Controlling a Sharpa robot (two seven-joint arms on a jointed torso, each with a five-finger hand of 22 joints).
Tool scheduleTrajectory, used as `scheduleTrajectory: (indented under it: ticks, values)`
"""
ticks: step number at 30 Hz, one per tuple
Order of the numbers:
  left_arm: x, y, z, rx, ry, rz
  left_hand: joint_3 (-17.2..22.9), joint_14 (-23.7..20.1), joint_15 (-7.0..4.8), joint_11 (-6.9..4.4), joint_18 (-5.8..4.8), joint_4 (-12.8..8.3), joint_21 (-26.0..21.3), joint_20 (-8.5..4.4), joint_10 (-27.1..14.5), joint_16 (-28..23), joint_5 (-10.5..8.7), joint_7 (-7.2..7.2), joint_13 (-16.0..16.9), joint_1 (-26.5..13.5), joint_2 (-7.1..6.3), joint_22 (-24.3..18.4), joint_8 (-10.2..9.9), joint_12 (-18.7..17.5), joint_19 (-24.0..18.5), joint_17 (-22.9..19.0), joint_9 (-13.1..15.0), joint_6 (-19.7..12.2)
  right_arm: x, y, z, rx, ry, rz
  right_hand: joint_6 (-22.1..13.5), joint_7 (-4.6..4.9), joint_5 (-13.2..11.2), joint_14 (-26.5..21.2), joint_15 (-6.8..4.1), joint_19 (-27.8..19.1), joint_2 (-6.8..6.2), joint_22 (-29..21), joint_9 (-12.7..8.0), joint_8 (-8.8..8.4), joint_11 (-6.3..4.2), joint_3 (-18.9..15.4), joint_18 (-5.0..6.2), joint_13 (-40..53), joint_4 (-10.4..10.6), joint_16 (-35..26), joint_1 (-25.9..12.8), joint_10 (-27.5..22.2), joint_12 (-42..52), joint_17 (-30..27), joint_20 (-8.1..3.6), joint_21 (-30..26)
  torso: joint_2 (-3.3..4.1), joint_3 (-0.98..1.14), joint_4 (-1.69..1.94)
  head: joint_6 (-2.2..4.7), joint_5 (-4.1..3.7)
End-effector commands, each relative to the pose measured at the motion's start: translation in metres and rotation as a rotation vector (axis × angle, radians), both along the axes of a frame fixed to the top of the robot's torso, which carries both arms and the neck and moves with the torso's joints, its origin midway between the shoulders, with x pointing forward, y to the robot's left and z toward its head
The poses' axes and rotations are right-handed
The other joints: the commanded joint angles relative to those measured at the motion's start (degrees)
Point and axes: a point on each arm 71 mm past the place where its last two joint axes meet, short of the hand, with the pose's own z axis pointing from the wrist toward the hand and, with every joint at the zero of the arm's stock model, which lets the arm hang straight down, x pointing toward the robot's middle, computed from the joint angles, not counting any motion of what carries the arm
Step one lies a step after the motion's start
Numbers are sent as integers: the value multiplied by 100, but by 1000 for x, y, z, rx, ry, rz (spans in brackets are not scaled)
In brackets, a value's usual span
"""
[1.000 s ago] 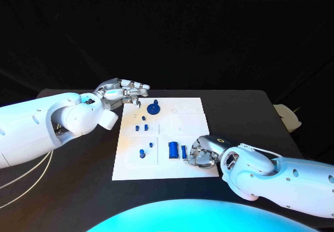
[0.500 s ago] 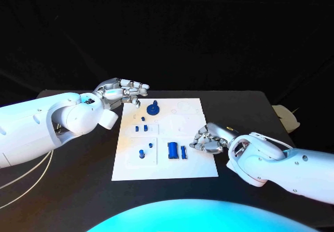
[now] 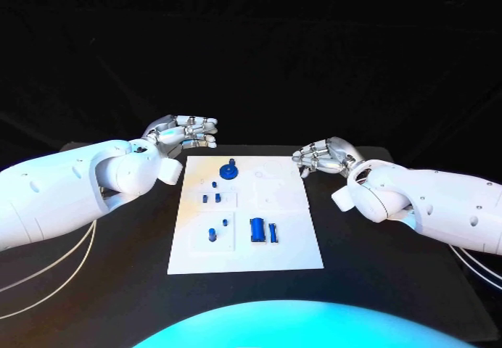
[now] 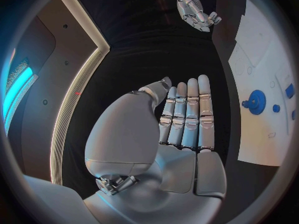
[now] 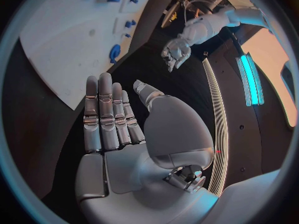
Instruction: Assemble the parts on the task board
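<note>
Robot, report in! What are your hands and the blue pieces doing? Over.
Both hands open, holding nothing: left hand, right hand. Blue parts sit on task board. Nothing in the way.

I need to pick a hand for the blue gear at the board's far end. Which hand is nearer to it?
Left. The left hand hovers just beyond the board's far left corner, close to the blue gear. The right hand hangs off the board's right edge, farther away.

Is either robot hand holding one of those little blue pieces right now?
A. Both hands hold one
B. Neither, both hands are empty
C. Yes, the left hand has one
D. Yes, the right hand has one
B: the left hand and the right hand both show flat, empty palms, while the blue pieces lie on the white board.
</note>
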Motion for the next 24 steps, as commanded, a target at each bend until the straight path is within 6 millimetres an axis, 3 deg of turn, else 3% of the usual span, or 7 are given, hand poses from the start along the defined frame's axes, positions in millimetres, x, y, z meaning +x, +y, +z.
scheduleTrajectory:
  ticks: [1, 7, 15, 16, 18, 19, 24]
  values:
    - [6, 4, -12, -89, -24, 110, -31, -213, 163, 135, -155, 104, -516, 167, -18, -608, -2, -30, -179, -137, -48, -338, -98, -294, -392, -312, -46, -175, 19, -1, 7, 278, 33, -39, 44, 41, -156, -494, 198, -474, 3, -540, -284, -224, 210, 12, -3, -805, 16, -827, 44, 3, -525, -526, 239, -192, -148, -12, -2, 205, 25]
    - [12, 4, -31, -115, -34, 161, -357, -794, 502, 401, -306, 197, -1543, 559, -365, -1660, -7, -59, -526, -241, -80, -1087, -225, -943, -1117, -864, -188, -427, 42, -4, 12, 333, 2, -53, 217, 32, -275, -455, 434, -962, 87, -1644, -826, -679, 302, -367, 87, -2017, -71, -1943, 116, 113, -1113, -1481, 523, -224, -223, -3, 30, 446, 23]
    - [16, 4, -38, -104, -51, 179, -829, -557, 586, 487, -43, 210, -2235, 818, -205, -2519, -12, -39, -672, -91, 172, -1957, -208, -1495, -948, -1488, -377, -356, 55, -4, 22, 362, -44, -46, 324, 144, -301, -169, 487, -1310, 385, -2819, -1404, -740, 349, -861, 89, -2936, -234, -2595, 184, 391, -1609, -2375, 647, -191, -222, 42, 37, 646, 100]
    - [15, 4, -41, -80, -11, 161, -1342, -2043, 286, 149, -396, 26, -2585, 318, -1911, -2757, -278, -301, -1032, -2433, 318, -2482, -593, -1686, -2324, -1690, -791, -2052, 54, -5, 20, 303, -31, -77, -1319, -203, -503, -2022, 245, -2621, 266, -3622, -1627, -1105, 60, -1149, -292, -3424, -57, -2956, -1948, -1362, -1805, -2552, 171, -548, -215, 34, 35, 593, 96]
    - [15, 4, -41, -79, -12, 162, -1414, -2102, 281, 149, -395, 12, -2585, 285, -1990, -2815, -278, -309, -1032, -2577, 364, -2573, -593, -1732, -2370, -1738, -791, -2137, 54, -5, 20, 305, -32, -79, -1393, -220, -513, -2080, 224, -2677, 266, -3745, -1679, -1105, 32, -1206, -291, -3424, -57, -2956, -2071, -1421, -1844, -2616, 142, -548, -213, 38, 37, 604, 96]
    - [14, 3, -41, -76, -14, 165, -1487, -2300, 242, 103, -395, -393, -2585, 221, -2224, -2853, -278, -342, -1032, -2904, 780, -2651, -593, -1761, -2555, -1771, -791, -2356, 53, -4, 20, 309, -34, -83, -1612, -264, -547, -2328, 194, -2848, 266, -3868, -1718, -1105, -5, -1244, -292, -3424, -57, -2956, -2366, -1656, -1878, -2651, 79, -548, -208, 46, 42, 627, 96]
    - [8, -2, -40, -58, -29, 188, -1679, -2856, 130, -19, -464, -393, -2585, 32, -2861, -2949, -278, -444, -1032, -3792, 780, -2854, -593, -2188, -3061, -2219, -791, -2981, 45, 2, 20, 336, -51, -115, -2226, -395, -1008, -3022, 102, -3338, 266, -4193, -1814, -1105, -115, -1367, -386, -3424, -57, -2956, -3177, -2311, -2354, -3125, -99, -548, -172, 107, 81, 803, 99]
